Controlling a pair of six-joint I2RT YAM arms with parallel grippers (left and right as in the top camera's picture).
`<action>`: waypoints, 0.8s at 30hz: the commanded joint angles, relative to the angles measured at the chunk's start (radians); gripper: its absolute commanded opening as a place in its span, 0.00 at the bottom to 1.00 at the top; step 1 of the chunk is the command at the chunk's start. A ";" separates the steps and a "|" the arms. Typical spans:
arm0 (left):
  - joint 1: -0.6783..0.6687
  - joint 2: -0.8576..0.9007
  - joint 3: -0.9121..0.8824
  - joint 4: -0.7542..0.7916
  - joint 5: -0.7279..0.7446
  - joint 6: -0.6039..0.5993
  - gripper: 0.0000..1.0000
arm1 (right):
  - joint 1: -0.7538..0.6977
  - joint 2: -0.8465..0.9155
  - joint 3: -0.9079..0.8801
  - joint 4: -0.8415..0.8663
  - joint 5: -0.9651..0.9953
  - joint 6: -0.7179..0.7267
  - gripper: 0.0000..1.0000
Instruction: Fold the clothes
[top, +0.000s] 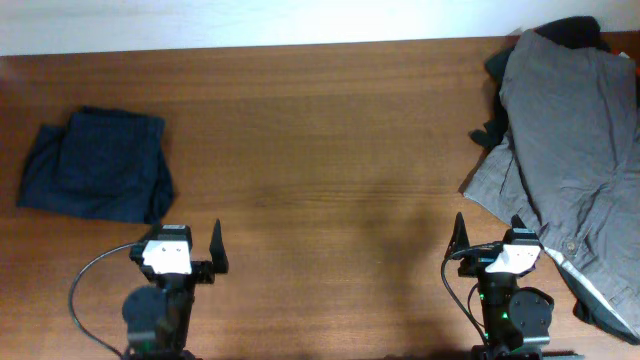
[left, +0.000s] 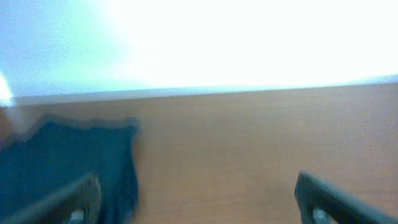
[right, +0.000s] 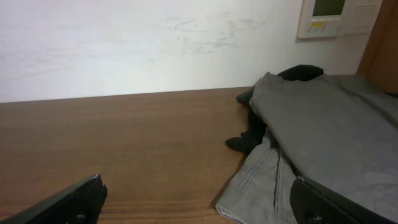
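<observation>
A folded dark blue garment (top: 97, 165) lies at the table's left; it also shows blurred in the left wrist view (left: 62, 168). A rumpled grey garment (top: 570, 150) lies in a heap at the right over dark clothing (top: 575, 33), and shows in the right wrist view (right: 317, 137). My left gripper (top: 190, 243) is open and empty near the front edge, right of the blue garment (left: 199, 208). My right gripper (top: 490, 240) is open and empty at the front, its right finger over the grey garment's hem (right: 199, 205).
The brown wooden table (top: 320, 150) stretches between the two piles. A white wall (right: 124, 43) stands behind it, with a wall panel (right: 326, 15) at the upper right.
</observation>
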 joint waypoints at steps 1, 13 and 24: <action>0.020 -0.079 -0.110 0.218 0.001 -0.002 0.99 | -0.006 -0.008 -0.005 -0.006 0.016 0.011 0.99; 0.051 -0.194 -0.108 0.028 0.008 -0.002 0.99 | -0.006 -0.008 -0.005 -0.006 0.016 0.011 0.99; 0.034 -0.283 -0.108 -0.139 0.010 -0.002 0.99 | -0.006 -0.008 -0.005 -0.006 0.016 0.011 0.99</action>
